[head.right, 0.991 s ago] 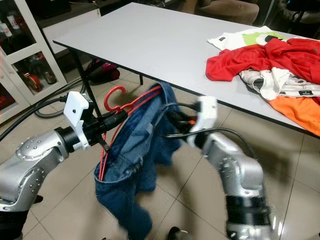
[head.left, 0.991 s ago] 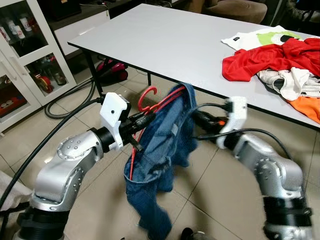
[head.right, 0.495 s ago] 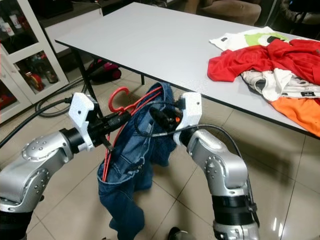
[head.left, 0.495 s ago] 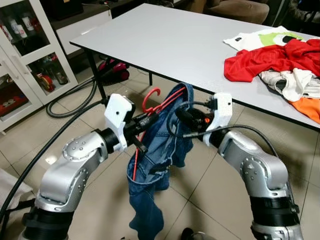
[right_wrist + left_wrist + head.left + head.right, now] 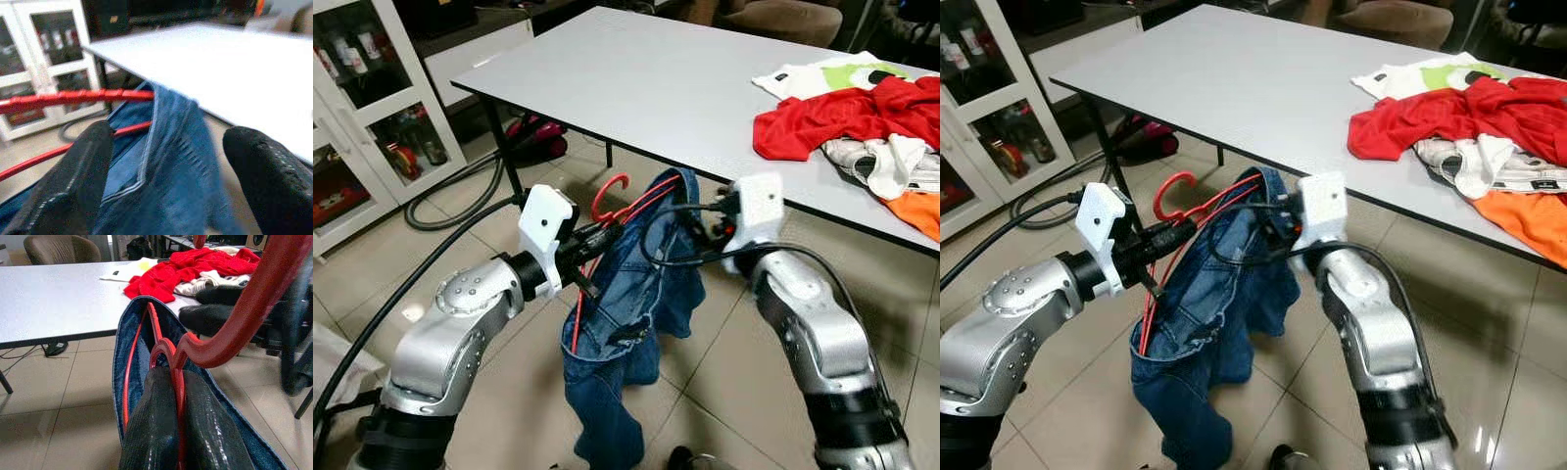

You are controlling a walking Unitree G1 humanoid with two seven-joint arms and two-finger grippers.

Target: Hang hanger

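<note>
The red hanger (image 5: 607,211), draped with jeans (image 5: 626,323), sat clamped in the left gripper (image 5: 592,238); the right gripper (image 5: 166,161) gaped wide beside the denim, so carrying it to a rail likely came next.

1. The hanger (image 5: 625,208) is red, of thin plastic-coated wire with a curved hook at one end. It is held in the air in front of the near edge of the white table (image 5: 636,88), above the tiled floor, and touches neither.
2. Its hook points up and toward the table; its body slopes down toward the floor and tilts.
3. A pair of blue jeans (image 5: 631,313) is draped over the hanger. The waistband sits at the hanger's upper end and the legs hang loose, bunched, toward the floor.
4. The red wire shows along the inside of the denim.
</note>
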